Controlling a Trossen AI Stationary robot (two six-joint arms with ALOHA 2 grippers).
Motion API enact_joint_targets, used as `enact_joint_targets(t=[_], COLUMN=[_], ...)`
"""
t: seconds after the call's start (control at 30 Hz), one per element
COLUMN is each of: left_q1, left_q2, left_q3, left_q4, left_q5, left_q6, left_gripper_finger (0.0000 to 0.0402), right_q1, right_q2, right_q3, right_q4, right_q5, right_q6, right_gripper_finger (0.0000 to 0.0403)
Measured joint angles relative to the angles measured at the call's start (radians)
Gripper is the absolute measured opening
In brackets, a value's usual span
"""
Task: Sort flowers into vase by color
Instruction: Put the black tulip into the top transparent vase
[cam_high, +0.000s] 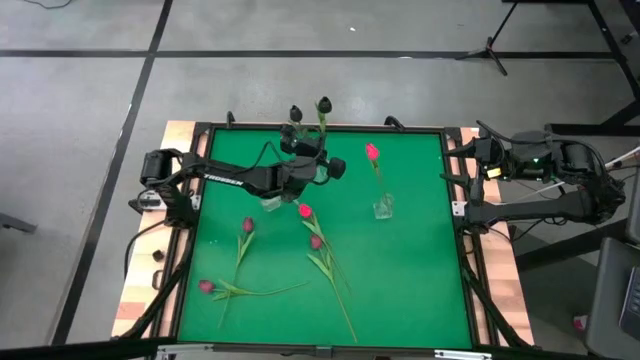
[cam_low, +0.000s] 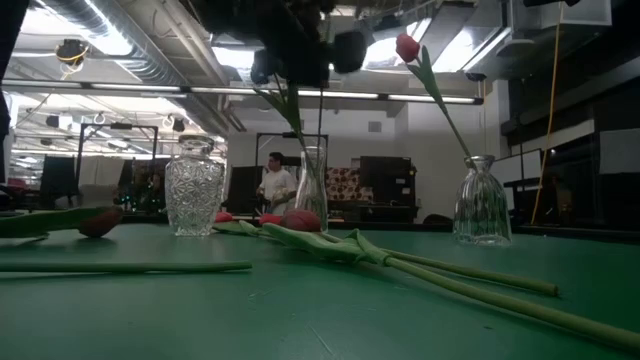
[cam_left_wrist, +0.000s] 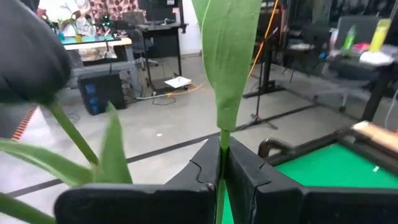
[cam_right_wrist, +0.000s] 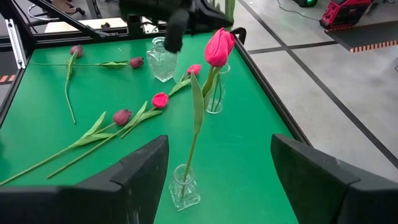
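- Green felt covers the counter (cam_high: 400, 270), and the loose flowers lie on its left and middle part.
- Farthest left, a dull magenta flower (cam_high: 206, 287) lies flat near the front edge, its stem pointing toward the middle.
- Just beyond it, another magenta flower (cam_high: 247, 226) lies with its stem running toward the front.
- The left gripper (cam_high: 318, 152) hangs over the far middle of the counter; its jaws are pressed together on the stem of a dark flower (cam_high: 324, 104), which stands upright between them in the left wrist view.
- A second dark flower (cam_high: 296, 113) stands just beside it, near the far edge.
- A cut-glass vase (cam_low: 195, 188) stands below the left arm; a slim clear vase (cam_low: 312, 187) stands near it in the low view.
- In the middle, a bright pink flower (cam_high: 305, 211) and a magenta one (cam_high: 316, 242) lie with long stems running toward the front.
- Right of the middle, a small glass vase (cam_high: 383, 207) holds one bright pink flower (cam_high: 372, 153) upright.
- The right gripper (cam_high: 452, 182) waits at the right edge of the counter, jaws spread and holding nothing.
- A person (cam_low: 275, 185) stands in the room behind.
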Motion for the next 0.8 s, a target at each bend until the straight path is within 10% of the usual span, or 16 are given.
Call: enact_joint_targets(t=[0.8], left_q1=[0.002], left_q2=[0.02], left_q3=[-0.001], left_q4=[-0.152], left_q5=[0.101], left_q6=[-0.016], left_gripper_finger=[0.0025], right_q1=[0.0], right_q2=[0.0], right_q3=[0.0], right_q4=[-0.008], right_q5=[-0.03], right_q6=[0.001], right_gripper_finger=[0.0282])
